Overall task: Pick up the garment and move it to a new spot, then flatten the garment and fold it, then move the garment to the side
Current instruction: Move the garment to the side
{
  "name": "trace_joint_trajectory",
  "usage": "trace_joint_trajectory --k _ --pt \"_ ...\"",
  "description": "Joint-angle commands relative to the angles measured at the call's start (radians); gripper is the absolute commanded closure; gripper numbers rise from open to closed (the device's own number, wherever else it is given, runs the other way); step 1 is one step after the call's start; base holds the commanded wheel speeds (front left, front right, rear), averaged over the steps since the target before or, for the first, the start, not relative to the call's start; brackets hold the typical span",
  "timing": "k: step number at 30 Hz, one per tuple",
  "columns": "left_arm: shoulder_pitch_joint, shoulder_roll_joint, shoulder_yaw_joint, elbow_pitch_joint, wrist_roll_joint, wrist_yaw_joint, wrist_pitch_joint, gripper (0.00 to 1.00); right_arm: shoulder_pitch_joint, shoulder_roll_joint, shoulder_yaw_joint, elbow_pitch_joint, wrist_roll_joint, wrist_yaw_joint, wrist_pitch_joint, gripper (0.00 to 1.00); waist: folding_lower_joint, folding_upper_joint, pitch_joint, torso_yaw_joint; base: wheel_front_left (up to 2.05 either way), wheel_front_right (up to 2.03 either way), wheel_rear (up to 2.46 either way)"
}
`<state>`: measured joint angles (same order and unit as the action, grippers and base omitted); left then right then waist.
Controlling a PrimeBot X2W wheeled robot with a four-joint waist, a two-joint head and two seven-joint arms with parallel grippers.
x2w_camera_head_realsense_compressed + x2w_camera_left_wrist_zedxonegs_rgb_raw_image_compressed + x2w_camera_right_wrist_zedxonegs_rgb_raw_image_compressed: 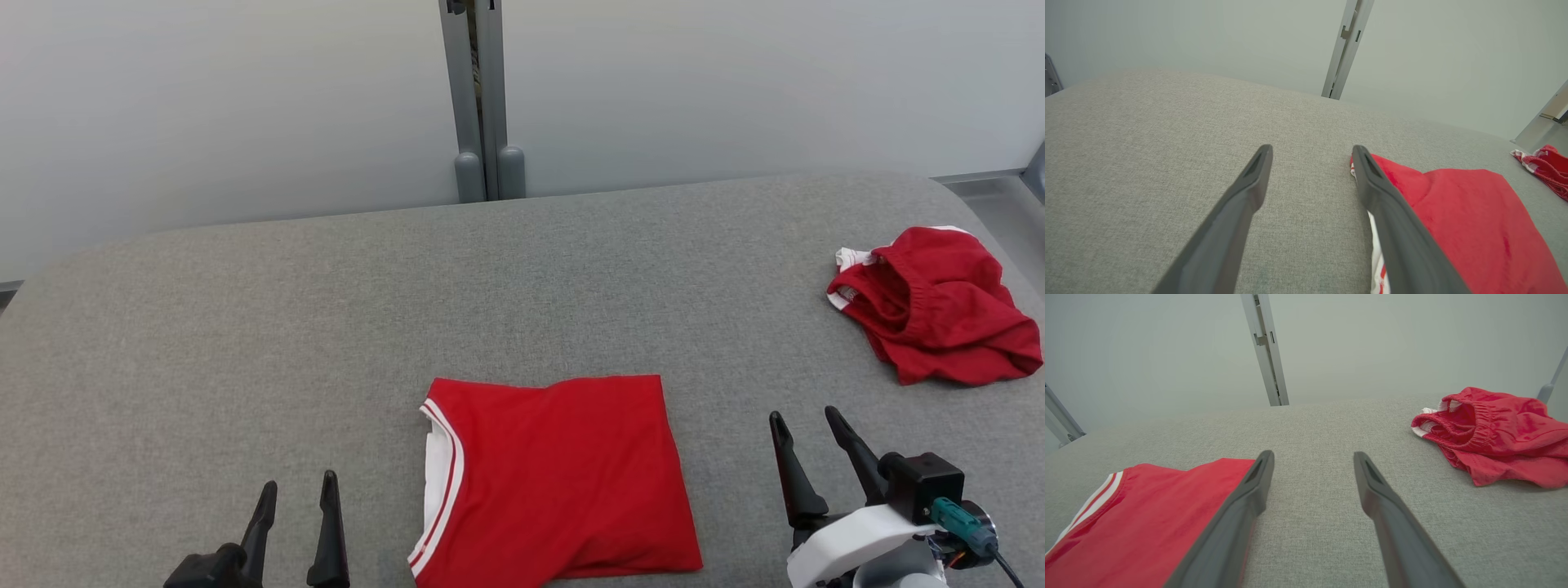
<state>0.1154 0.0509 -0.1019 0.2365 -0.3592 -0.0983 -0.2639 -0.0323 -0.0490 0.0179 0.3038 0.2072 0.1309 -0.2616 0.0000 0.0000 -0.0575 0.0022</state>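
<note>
A red garment (563, 474) with a white-striped collar lies folded into a flat rectangle on the grey padded table (286, 327), near the front edge at the middle. My left gripper (299, 482) hovers open just left of it, the folded garment (1474, 216) beside its right finger in the left wrist view. My right gripper (804, 414) is open to the right of the fold, nothing between its fingers (1241, 506); the folded garment (1147, 514) shows at that view's lower left. A second red garment (939, 310), crumpled with an elastic waistband, lies at the table's far right.
A grey metal post (482, 98) rises behind the table's far edge against a pale wall. The table's corners are rounded, and its right edge runs close to the crumpled red garment (1498, 433). Bare grey fabric spreads across the left and back.
</note>
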Motion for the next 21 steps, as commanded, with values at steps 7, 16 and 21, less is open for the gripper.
trace_joint_trajectory --k 7,16,21 --pt "-0.015 0.0 -0.003 0.003 0.018 -0.007 0.0 0.0 -0.05 -0.003 0.031 0.032 -0.047 -0.001 -0.004 0.0 0.0 0.0 0.007 0.013 0.0 0.0 0.0" --pt "-0.034 0.0 -0.002 0.011 0.03 -0.012 0.0 0.0 -0.191 -0.004 0.081 0.108 -0.057 -0.001 0.237 0.0 0.0 0.0 0.026 0.052 0.0 0.0 0.0" --pt "-0.045 0.0 -0.01 0.016 0.016 -0.008 0.0 0.0 -0.221 -0.003 0.099 0.159 -0.033 -0.001 0.368 0.0 0.0 0.0 0.039 0.09 0.0 0.0 0.0"
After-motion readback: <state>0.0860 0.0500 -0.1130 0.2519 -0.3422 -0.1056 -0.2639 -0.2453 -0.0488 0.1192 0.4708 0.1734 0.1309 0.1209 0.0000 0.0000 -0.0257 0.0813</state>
